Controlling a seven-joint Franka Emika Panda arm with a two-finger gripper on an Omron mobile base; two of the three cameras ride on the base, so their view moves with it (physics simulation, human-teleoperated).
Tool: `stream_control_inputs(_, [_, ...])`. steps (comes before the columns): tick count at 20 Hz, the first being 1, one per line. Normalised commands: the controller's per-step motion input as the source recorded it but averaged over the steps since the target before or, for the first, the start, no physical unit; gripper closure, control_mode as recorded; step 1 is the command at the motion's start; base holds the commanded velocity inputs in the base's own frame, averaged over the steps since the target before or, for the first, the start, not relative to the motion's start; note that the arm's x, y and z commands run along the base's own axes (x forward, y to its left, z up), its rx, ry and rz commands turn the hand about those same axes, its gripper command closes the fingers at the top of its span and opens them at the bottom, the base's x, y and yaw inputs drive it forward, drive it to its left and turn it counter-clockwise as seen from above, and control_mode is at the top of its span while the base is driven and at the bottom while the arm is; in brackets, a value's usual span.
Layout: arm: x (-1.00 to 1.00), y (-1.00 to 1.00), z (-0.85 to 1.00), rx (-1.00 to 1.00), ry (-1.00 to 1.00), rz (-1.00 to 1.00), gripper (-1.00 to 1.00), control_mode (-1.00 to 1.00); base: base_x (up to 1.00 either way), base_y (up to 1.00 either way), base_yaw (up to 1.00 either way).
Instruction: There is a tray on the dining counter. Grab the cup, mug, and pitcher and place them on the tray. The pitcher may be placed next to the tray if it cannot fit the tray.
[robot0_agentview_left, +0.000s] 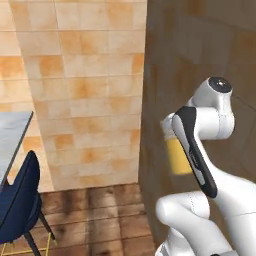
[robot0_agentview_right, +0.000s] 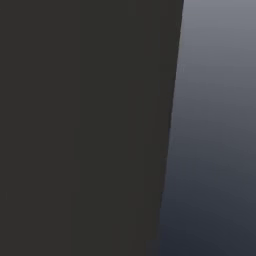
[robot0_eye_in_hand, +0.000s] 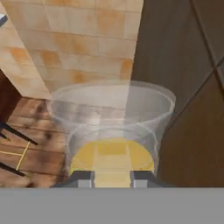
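— Pitcher (robot0_agentview_left: 176, 156) first: where is it seen from the left base camera?

— It is held up in the air beside the white arm, partly hidden behind the dark-edged forearm. The yellow liquid in its lower half is made out against a brown panel (robot0_agentview_left: 200, 60). A slice of the dining counter (robot0_agentview_left: 12, 137) is seen at the far left edge, with a blue chair (robot0_agentview_left: 22, 200) drawn up under it. The counter therefore lies well off to the left of the pitcher, across open wood floor (robot0_agentview_left: 100, 215).

— And the tray?

— No tray can be picked out on that slice of counter, so its exact place cannot be told.

— What is given by the right base camera?

— Very little. Two flat surfaces are shown close up, one dark and one grey-blue, and what they belong to cannot be told.

— And the camera on the hand?

— The pitcher (robot0_eye_in_hand: 111, 127) is looked down into, rim uppermost and liquid level, so its long axis is taken to be upright. The claw (robot0_eye_in_hand: 112, 178) is seen at the bottom, its two tips pinching the glass wall between them. Tiled wall (robot0_eye_in_hand: 74, 39) lies beyond, and thin chair legs (robot0_eye_in_hand: 13, 135) are caught at the left edge.

— So what does the coming move turn on?

— Probably on a carry to the left, towards the counter, with the pitcher kept upright so that nothing is spilled.
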Motion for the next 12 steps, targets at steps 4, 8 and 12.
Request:
stream_control_inputs(4, [0.0,0.0,0.0,0.0,0.0,0.0,1.0,1.0,0.09,0.25,0.86])
stream_control_inputs(8, [0.0,0.0,0.0,0.0,0.0,0.0,1.0,1.0,0.14,0.19,0.85])
stream_control_inputs(12, [0.0,0.0,0.0,0.0,0.0,0.0,1.0,1.0,0.25,0.0,0.84])
